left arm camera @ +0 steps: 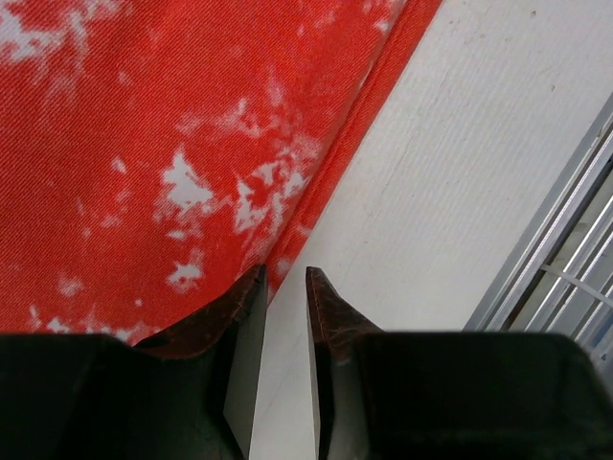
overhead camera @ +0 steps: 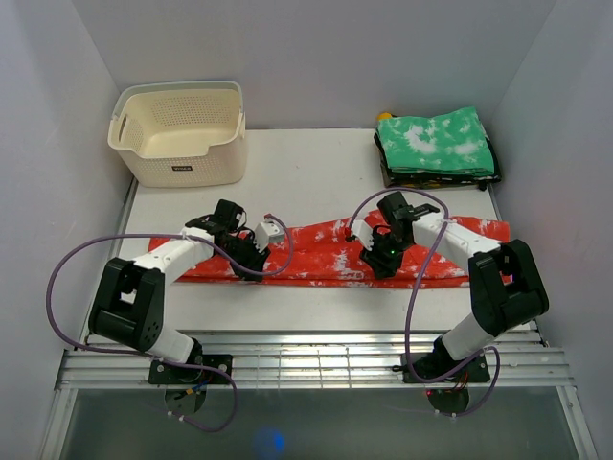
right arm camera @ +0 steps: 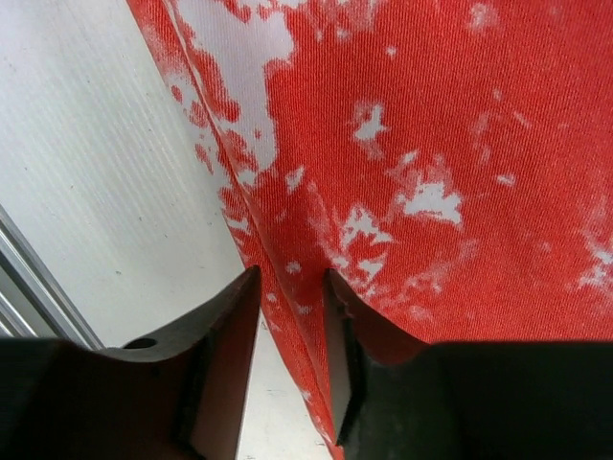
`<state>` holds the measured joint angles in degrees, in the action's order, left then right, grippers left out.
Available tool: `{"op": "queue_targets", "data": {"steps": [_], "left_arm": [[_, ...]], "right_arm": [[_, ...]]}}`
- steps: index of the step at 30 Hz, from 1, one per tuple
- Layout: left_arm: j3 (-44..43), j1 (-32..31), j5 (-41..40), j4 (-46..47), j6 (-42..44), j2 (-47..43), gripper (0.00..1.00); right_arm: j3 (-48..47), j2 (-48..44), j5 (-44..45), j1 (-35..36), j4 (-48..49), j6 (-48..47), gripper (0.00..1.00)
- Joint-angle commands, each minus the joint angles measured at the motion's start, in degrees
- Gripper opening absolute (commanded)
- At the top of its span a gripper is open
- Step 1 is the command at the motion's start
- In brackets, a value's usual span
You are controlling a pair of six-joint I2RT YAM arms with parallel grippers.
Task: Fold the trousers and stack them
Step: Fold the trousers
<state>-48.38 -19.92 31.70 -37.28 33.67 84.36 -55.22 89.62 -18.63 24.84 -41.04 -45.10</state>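
The red-orange trousers (overhead camera: 326, 259) with white blotches lie flat as a long strip across the table, left to right. My left gripper (overhead camera: 251, 261) is down at their near edge, left of the middle. In the left wrist view the gripper (left arm camera: 284, 273) stands slightly open. One finger is over the trousers (left arm camera: 144, 144), the other over bare table, and the trousers' edge shows in the gap. My right gripper (overhead camera: 383, 261) is low over the near hem, right of the middle. The right wrist view shows the gripper (right arm camera: 292, 273) open a little, straddling the hem of the trousers (right arm camera: 431, 125).
A cream perforated basket (overhead camera: 182, 134) stands at the back left. A folded stack of green cloth with white blotches (overhead camera: 436, 144) lies at the back right. A metal grate (overhead camera: 306, 359) runs along the table's near edge, by the arm bases, and white walls enclose the table.
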Motion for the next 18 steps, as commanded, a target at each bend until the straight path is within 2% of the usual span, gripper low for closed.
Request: {"op": "queue_targets", "data": {"steps": [1, 4, 5, 6, 7, 9, 13, 18], "left_arm": [[-1.28, -0.29, -0.06, 0.71, 1.83, 0.19, 0.33], [-0.93, -0.29, 0.46, 0.28, 2.54, -0.24, 0.28], [-0.58, -0.29, 0.64, 0.1, 3.06, -0.33, 0.26], [-0.49, -0.38, 0.81, 0.01, 3.42, -0.51, 0.19], [-0.4, -0.38, 1.08, -0.95, 3.94, -0.6, 0.17], [-0.05, -0.38, 1.17, -1.92, 5.09, -1.21, 0.09], [0.74, -0.38, 1.17, -2.89, 6.41, -4.11, 0.0], [3.02, -0.38, -0.32, -4.47, 8.25, -6.92, 0.0]], "right_arm": [[0.55, 0.03, 0.0, 0.82, -0.09, -1.3, 0.36], [1.17, -1.29, -0.17, 1.26, -0.89, -1.83, 0.24], [1.43, -1.73, -0.09, 1.44, -0.97, -1.83, 0.15], [1.95, -2.43, 0.0, 1.61, -0.98, -1.92, 0.12], [2.22, -2.78, 0.17, 1.88, -0.98, -1.92, 0.1], [2.49, -3.49, 0.53, 2.14, -1.15, -1.92, 0.08], [3.01, -4.98, 0.62, 2.84, -1.41, -1.92, 0.08], [4.85, -7.62, 2.45, 4.16, -1.5, -1.83, 0.08]]}}
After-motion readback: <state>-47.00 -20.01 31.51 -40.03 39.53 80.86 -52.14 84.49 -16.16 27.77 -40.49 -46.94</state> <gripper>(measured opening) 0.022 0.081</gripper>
